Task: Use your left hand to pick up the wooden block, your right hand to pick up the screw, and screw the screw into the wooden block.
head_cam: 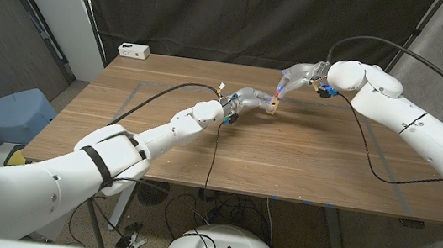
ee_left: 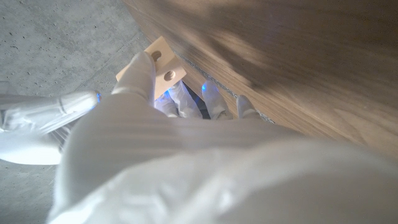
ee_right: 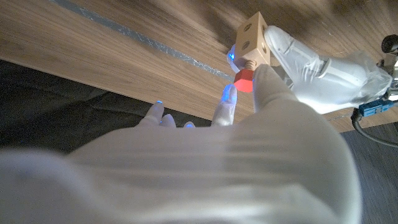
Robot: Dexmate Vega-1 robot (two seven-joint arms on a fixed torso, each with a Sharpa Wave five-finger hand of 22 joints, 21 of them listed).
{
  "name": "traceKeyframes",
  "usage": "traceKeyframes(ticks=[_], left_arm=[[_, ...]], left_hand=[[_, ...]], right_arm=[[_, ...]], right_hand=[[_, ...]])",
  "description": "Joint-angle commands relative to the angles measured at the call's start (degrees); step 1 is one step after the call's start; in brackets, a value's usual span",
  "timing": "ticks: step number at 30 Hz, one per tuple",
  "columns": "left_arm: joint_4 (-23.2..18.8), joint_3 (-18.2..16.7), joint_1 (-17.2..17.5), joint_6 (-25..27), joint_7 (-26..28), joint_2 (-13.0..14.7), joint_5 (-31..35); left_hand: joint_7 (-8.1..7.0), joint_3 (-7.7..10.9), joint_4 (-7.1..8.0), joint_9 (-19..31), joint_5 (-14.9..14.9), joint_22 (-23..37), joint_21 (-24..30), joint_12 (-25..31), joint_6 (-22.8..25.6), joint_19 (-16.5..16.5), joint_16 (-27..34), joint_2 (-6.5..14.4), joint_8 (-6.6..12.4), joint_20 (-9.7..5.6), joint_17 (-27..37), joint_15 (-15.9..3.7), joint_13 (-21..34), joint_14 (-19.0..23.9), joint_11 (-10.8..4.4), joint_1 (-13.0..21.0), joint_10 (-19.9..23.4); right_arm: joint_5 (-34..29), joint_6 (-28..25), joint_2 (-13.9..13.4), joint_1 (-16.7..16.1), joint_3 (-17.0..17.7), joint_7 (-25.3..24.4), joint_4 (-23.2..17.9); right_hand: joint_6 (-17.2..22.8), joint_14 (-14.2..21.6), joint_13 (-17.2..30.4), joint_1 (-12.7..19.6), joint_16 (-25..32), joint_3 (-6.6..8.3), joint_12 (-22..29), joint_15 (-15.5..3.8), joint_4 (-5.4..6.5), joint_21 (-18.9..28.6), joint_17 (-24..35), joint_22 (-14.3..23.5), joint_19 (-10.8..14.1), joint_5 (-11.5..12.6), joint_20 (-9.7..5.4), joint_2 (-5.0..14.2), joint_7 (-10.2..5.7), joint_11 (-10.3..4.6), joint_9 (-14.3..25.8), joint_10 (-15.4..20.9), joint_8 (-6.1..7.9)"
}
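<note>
I have the left hand [head_cam: 250, 100] gripping the wooden block [head_cam: 272, 106] above the table [head_cam: 301, 163], while my right hand [head_cam: 297, 76] pinches the red-headed screw [ee_right: 244, 76], its shaft set into the block's face.

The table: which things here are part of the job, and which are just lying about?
Part of the job: wooden block held by the left hand; red-headed screw at the block, held by the right hand.
Lying about: white box at the table's far corner; blue bin on the floor.
</note>
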Motion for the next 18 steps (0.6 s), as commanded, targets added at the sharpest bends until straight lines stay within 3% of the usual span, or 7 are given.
traceKeyframes(ticks=[1, 18], left_arm=[[0.7, 0.0, -0.4, -0.3, -0.2, -0.2, 0.0], [2.0, 0.1, -0.8, -0.8, -0.6, -0.6, -0.2]], left_hand=[[0.00, 0.99, 0.57, 0.1, 0.5, 0.2, 0.4, 0.4, 0.7, -0.4, -0.1, 1.2, 0.53, -0.03, 0.1, -2.13, 0.3, -0.2, -0.13, -0.4, 0.4], [0.06, 0.97, 0.58, 0.1, 0.5, 0.2, 0.4, 0.4, 0.6, -0.4, -0.1, 1.1, 0.51, -0.03, 0.1, -2.16, 0.2, -0.3, -0.12, -0.5, 0.4]], right_arm=[[-0.1, 0.6, 0.7, 0.3, -0.4, -1.1, 1.5], [-0.1, -0.3, 0.9, -0.1, -0.4, -2.1, 1.3]], right_hand=[[2.0, 1.0, 0.0, 1.0, 0.6, 0.70, 0.4, 0.04, 0.29, 0.3, -0.1, 0.1, 0.8, -0.1, -0.03, 0.30, -0.19, -0.41, 0.1, 1.1, 0.87], [7.0, 2.7, -0.1, 1.8, 0.9, 0.77, 1.0, -0.74, 0.77, 0.4, -0.1, 0.1, 1.9, -0.3, -0.36, 0.62, -1.09, -1.85, 0.2, 4.4, 3.00]])
